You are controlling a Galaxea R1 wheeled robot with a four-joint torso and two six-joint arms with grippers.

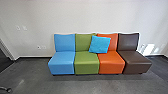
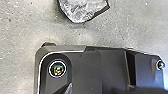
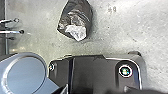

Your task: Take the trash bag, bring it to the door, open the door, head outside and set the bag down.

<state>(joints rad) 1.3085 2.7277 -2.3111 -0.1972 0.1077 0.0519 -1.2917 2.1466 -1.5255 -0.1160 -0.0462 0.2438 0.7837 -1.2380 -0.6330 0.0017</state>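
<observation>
Dark base plate [image 3: 86, 75] sits nearest, the trash bag [image 3: 78, 15] just beyond it, on or above the grey floor [image 3: 130, 30]. Whether either gripper is open, closed or holding the bag, I cannot tell. Hanging low, it could snag under the base as the robot drives, and tear.

Looks like glossy, crinkled plastic on trash bag [image 3: 83, 12], smooth, leathery covering on seats [image 1: 86, 58], matt cloth on pillow [image 1: 100, 44].
</observation>
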